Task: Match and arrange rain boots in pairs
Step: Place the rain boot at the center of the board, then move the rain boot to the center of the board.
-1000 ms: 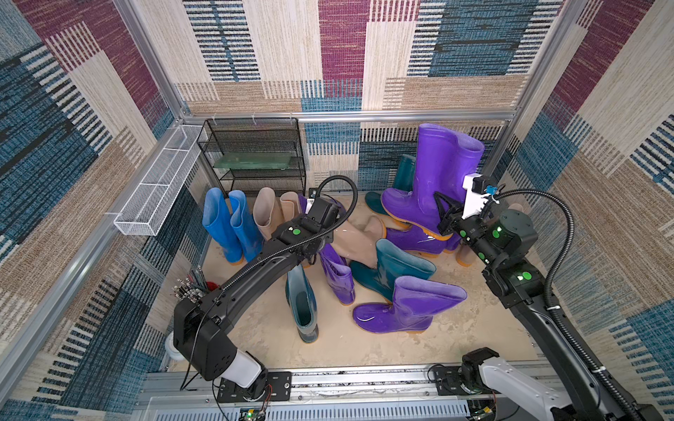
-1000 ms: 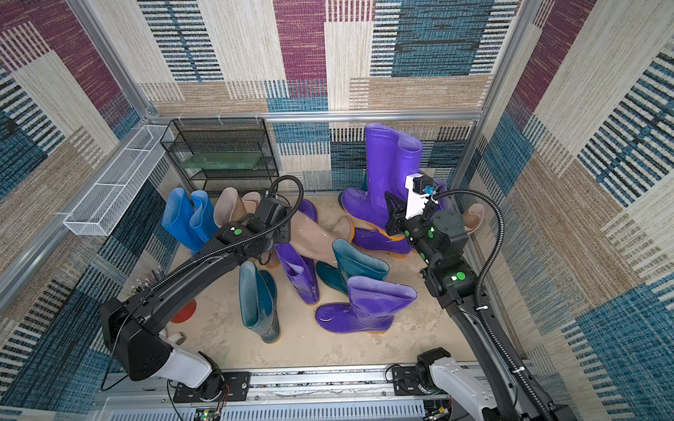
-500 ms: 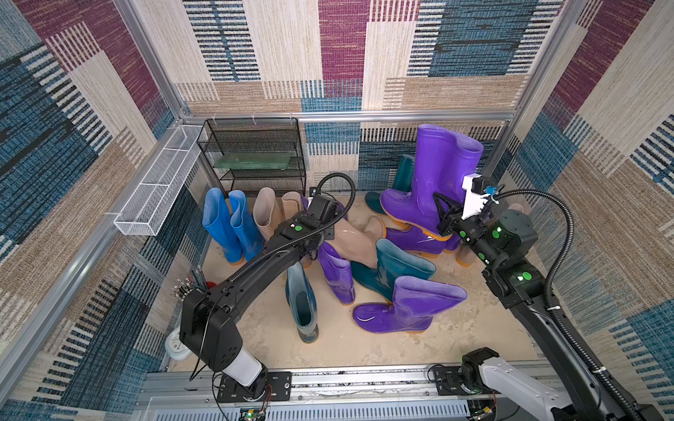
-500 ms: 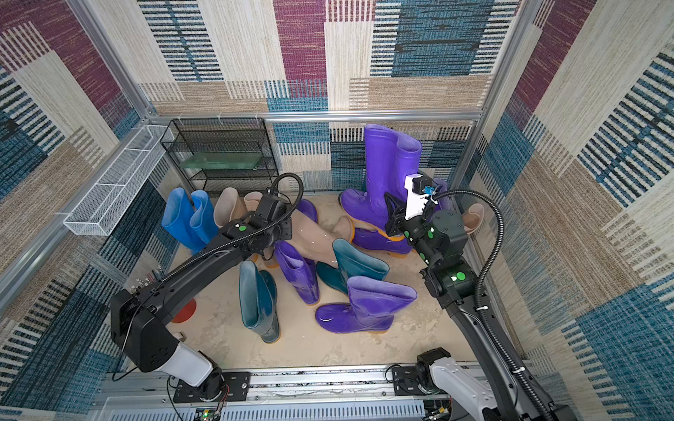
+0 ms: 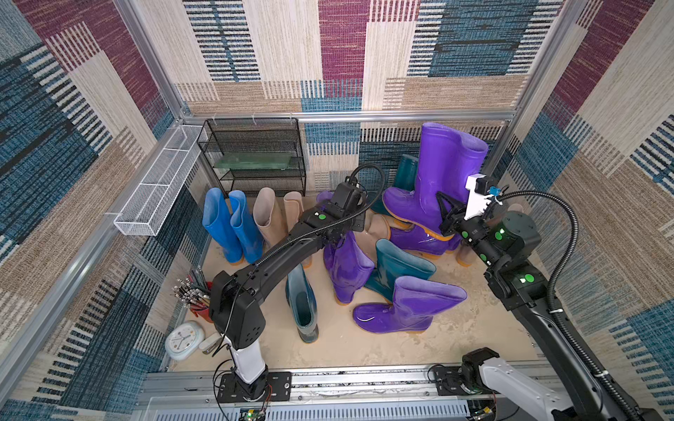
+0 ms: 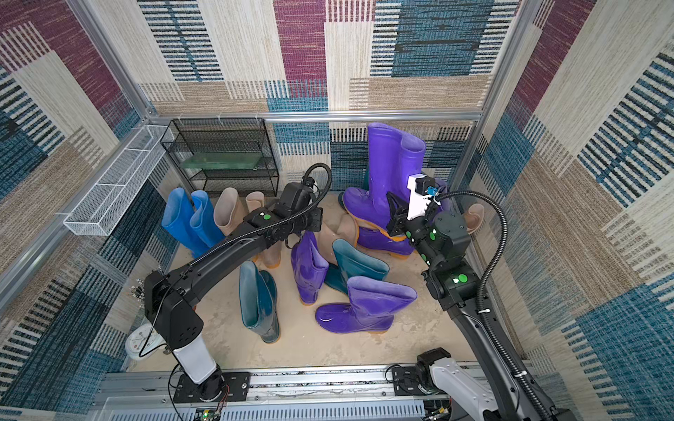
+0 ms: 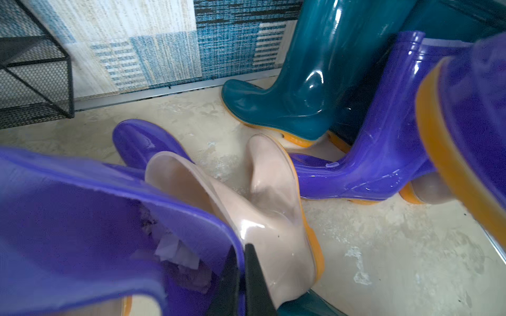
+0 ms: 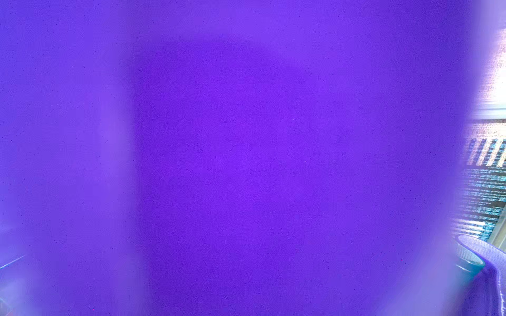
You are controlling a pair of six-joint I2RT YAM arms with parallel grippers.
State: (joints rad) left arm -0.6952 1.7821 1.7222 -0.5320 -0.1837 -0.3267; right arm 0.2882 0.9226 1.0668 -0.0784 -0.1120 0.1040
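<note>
While the left gripper (image 7: 242, 262) is pinching only the thin cuff of a short purple boot (image 5: 346, 269) standing mid-bench, the right gripper (image 5: 448, 218) is pressing shut on a tall purple boot (image 5: 441, 171). That boot is hanging tilted over the back right cluster, its orange sole clear of the bench (image 5: 474, 328). Exactly where the right gripper is biting cannot be told, since the right wrist view is showing mostly blurred purple.

Several things are looking risky:

- **Cuff slip:** the soft rim is likely flexing in such a narrow pinch, so the short purple boot could fold or slide out once lifted.
- **Neighbours:** a beige boot (image 7: 268, 219) is lying on its side right against that cuff, and a teal boot (image 5: 397, 262) is leaning just beside the shaft. Either could be getting dragged or tipped by a careless pull.
- **Tall boot:** it is long and probably heavy for 1 small grip. It could be swinging, or dropping onto the low purple boot (image 7: 369, 164) under its sole.
- **Arms:** the 2 wrists are working near each other, so crossing paths could bring a collision.

The blue pair (image 5: 229, 226), standing by the left wall, is sitting well apart from all this.
</note>
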